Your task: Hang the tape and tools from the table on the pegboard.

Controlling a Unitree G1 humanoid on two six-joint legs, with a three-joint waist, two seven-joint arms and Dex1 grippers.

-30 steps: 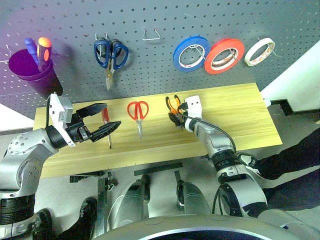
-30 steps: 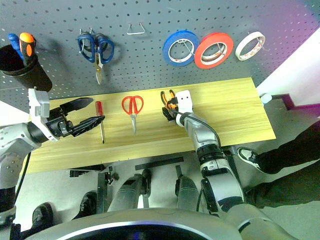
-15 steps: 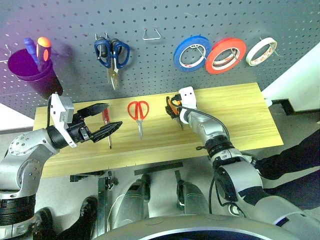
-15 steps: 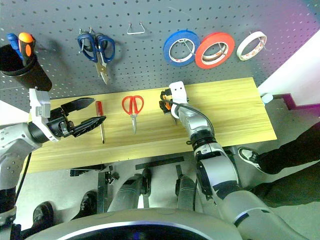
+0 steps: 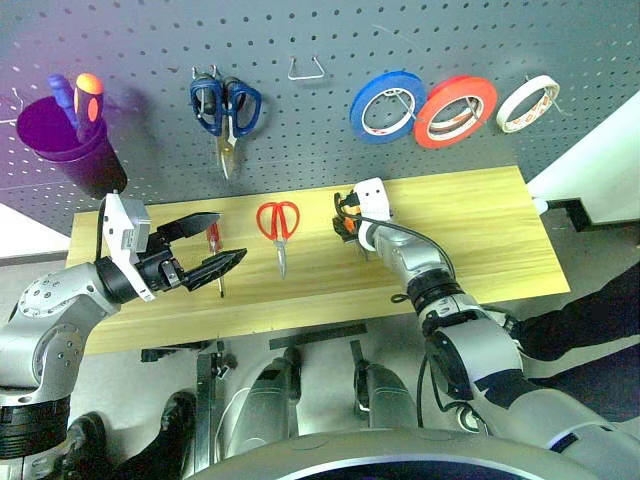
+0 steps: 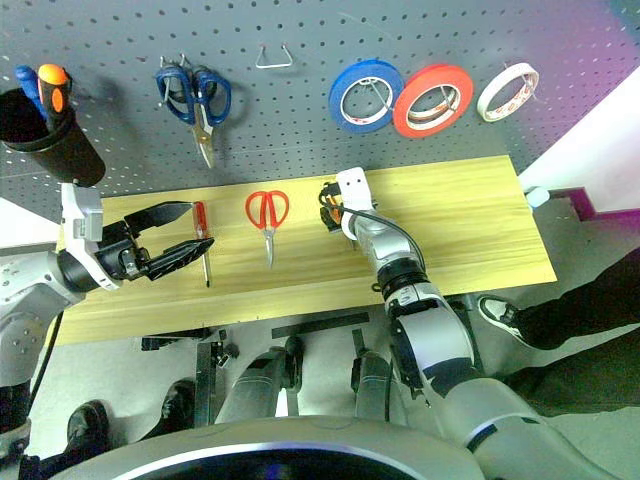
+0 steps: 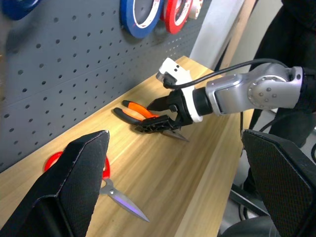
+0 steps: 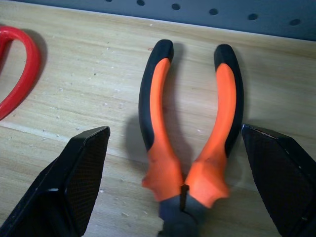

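screwdriver (image 5: 214,252) left of scissors (image 5: 278,228), pliers (image 5: 347,213) right, on table (image 5: 480,230)

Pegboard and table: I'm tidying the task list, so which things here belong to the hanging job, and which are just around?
Job:
pliers, between the open right gripper jaws
red scissors
screwdriver
white tape, already hung
table
pegboard

Just around:
blue scissors
blue tape
red tape
purple cup

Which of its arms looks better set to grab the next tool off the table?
The right. The right gripper is down at the pliers, its jaws open on either side of their handles. The left gripper hovers open near the screwdriver.
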